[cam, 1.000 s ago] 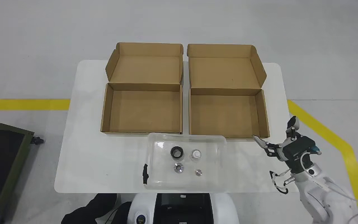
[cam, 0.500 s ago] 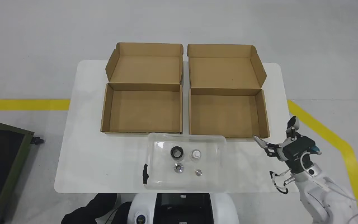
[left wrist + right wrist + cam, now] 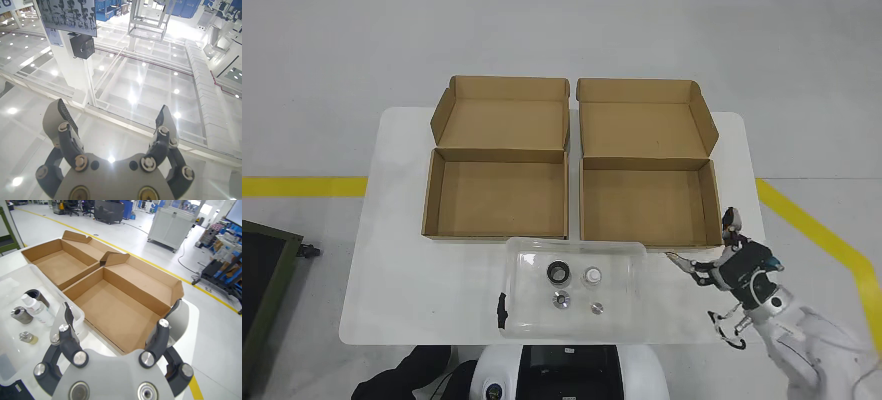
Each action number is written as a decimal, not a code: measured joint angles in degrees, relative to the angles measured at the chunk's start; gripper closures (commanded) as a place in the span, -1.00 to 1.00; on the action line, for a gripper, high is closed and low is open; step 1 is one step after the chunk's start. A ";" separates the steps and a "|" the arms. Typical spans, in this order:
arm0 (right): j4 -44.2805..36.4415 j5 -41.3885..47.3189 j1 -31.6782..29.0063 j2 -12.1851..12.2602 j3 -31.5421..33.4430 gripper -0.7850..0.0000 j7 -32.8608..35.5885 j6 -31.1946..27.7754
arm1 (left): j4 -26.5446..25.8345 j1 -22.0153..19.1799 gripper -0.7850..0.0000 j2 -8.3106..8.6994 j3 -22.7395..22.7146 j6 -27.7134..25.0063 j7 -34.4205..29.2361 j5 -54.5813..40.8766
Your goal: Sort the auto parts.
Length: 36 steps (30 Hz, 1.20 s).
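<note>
- Left gripper (image 3: 112,103) aims at the ceiling, claws apart, holding nothing
- Left box (image 3: 494,198) lies open; no part is in it
- Clear tray (image 3: 627,320) holds all four parts: dark sleeve (image 3: 559,270), white bottle (image 3: 593,274), steel cylinder (image 3: 561,299), small fitting (image 3: 596,308)
- Right box (image 3: 647,205) is likewise unfilled
- Right gripper (image 3: 122,303) hovers just beside the tray's right wall, claws apart; reaching in low could clip that wall or topple the upright bottle onto its neighbours
</note>
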 measured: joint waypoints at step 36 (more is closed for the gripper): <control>3.07 -9.10 12.08 1.62 -24.35 -0.85 14.66 -13.75 | 0.00 0.00 -1.00 0.00 0.00 0.00 0.00 0.00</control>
